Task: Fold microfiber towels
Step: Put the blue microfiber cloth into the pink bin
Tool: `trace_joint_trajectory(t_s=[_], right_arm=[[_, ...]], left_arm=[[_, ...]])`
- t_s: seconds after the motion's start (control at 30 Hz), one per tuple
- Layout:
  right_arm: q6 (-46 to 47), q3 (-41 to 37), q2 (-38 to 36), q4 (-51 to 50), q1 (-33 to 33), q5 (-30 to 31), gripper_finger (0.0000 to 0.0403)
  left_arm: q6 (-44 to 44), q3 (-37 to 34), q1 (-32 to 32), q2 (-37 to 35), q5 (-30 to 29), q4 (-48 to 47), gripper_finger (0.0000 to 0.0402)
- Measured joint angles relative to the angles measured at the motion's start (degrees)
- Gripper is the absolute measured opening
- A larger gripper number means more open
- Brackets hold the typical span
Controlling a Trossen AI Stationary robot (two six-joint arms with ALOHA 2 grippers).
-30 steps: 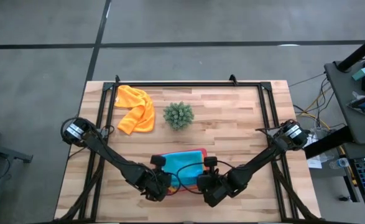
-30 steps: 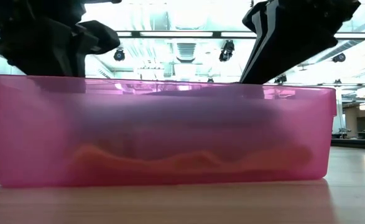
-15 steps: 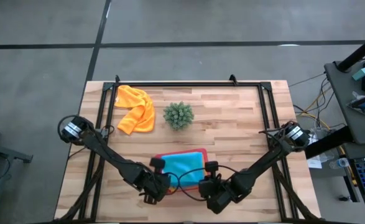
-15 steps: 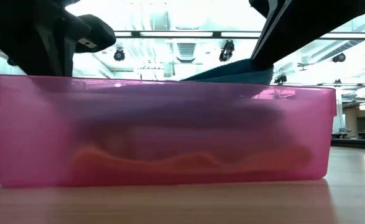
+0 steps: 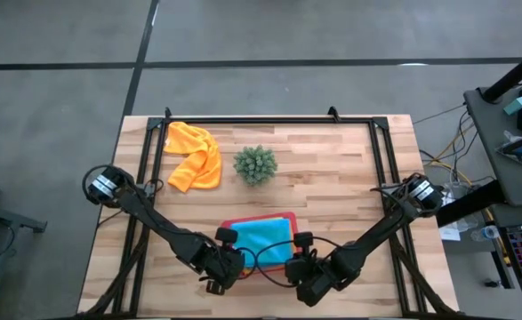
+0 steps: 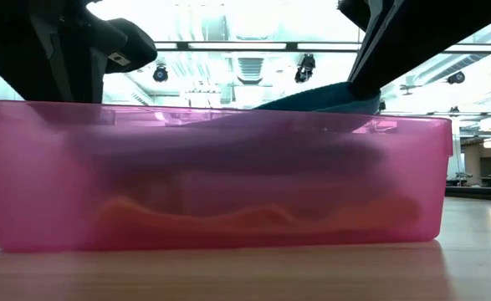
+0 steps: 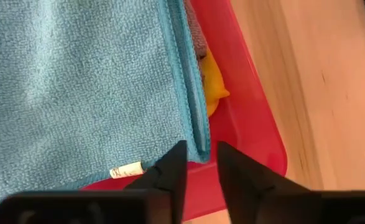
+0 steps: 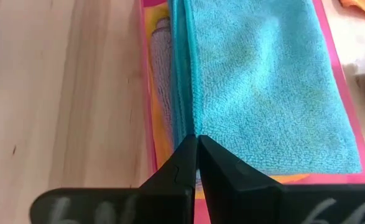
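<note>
The light blue towel [image 5: 265, 238] is lying folded on top of the stack inside the pink tray [image 5: 257, 219], which is sitting near the middle of the tabletop's [image 5: 332, 178] near edge. In the left wrist view, a yellow towel [image 7: 212, 84] and a grey towel [image 7: 194, 37] are peeking out from under the blue one at the tray's side. The low view is showing an orange band through the tray's translucent wall, low in the pile.

The left pincer [image 7: 198, 169] is hovering over the tray's near left corner with its fingers slightly parted, a corner of the blue towel lying just at the tips; whether it is gripping that corner cannot be told. The right pincer [image 8: 197, 151] is positioned at the tray's near right corner, clenched on the folded edge of the blue towel, and in the low view that edge is rising above the tray's rim.

An orange towel [image 5: 194, 156] is lying crumpled near the tabletop's far left corner, with a small spiky green plant [image 5: 255, 165] just beside it.
</note>
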Motion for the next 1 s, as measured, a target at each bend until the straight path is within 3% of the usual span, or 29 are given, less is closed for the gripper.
trace_joint_trajectory(t_s=[0.17,0.3,0.63,0.83,1.0], right_arm=[[0.00,-0.04,0.02,0.10,0.00,-0.09,0.0009],[0.24,-0.29,0.02,0.28,0.00,-0.18,0.0009],[1.21,-1.29,0.04,0.46,-0.04,-2.46,0.0009],[1.51,-1.44,0.10,0.47,-0.04,-4.61,0.0009],[2.55,-1.44,0.11,0.83,-0.15,-4.61,0.0028]], left_arm=[[0.03,0.23,0.00,-0.05,0.00,0.02,0.0130],[1.62,0.35,0.11,-0.25,-0.01,0.42,0.0153],[2.02,0.31,0.57,-0.35,-1.06,0.92,0.0157],[3.01,0.29,0.61,-3.86,0.18,1.04,0.0157],[3.07,0.24,0.99,-5.21,-5.34,2.50,0.0157]])
